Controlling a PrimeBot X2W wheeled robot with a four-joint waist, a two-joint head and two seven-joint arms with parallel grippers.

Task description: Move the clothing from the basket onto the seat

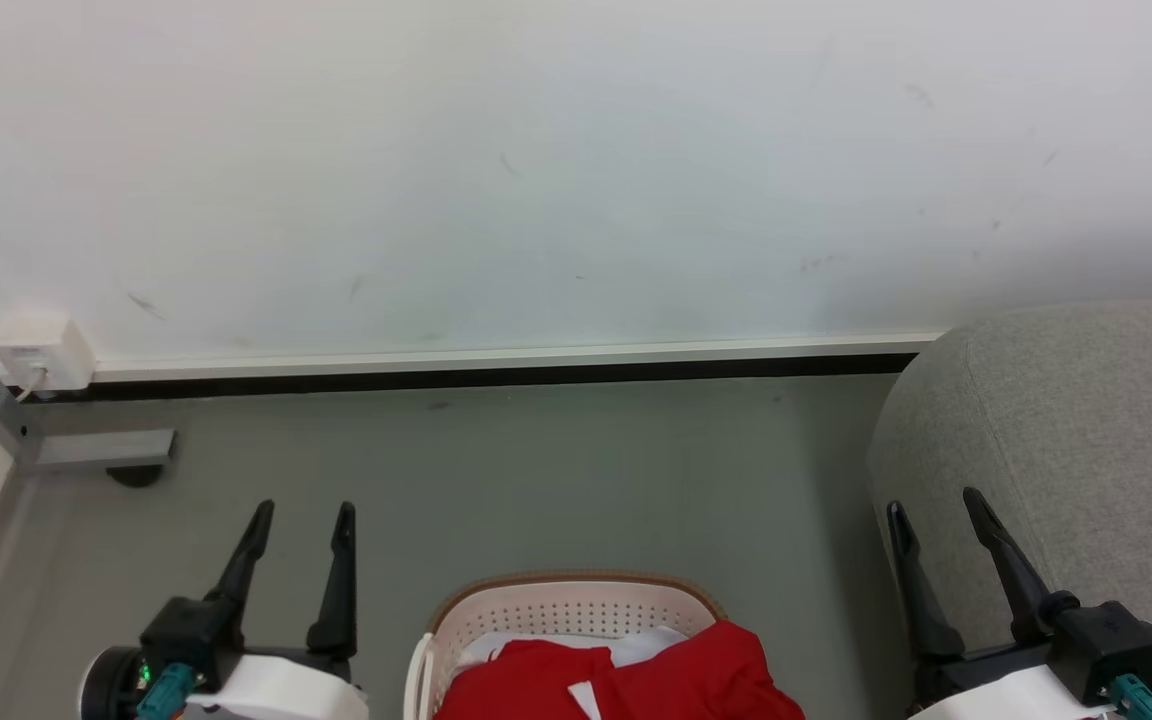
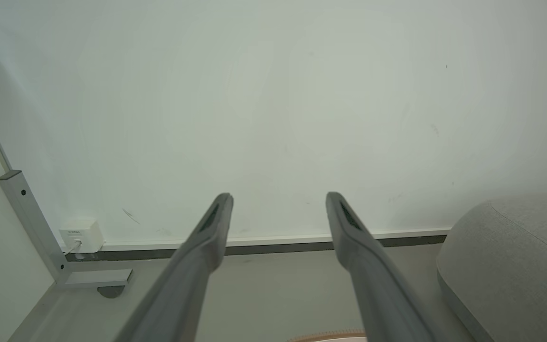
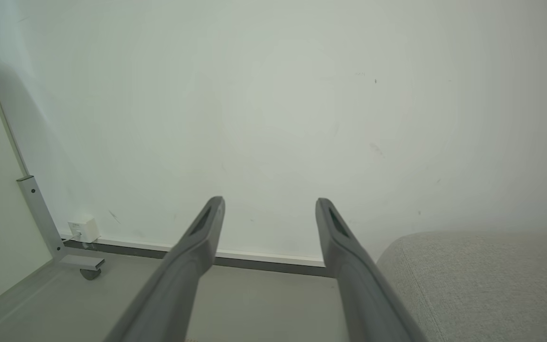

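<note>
Both grippers are open and empty, the left gripper (image 1: 304,510) at the near left and the right gripper (image 1: 933,502) at the near right, fingers pointing to the far wall. The basket (image 1: 556,605) stands on the floor between them, holding red clothing (image 1: 676,670). The seat (image 1: 1066,420) lies right of the basket, so the right arm seems better placed for carrying.

No text can be read; the faint print on the white wall box (image 2: 81,234), lower left, is too small.
</note>
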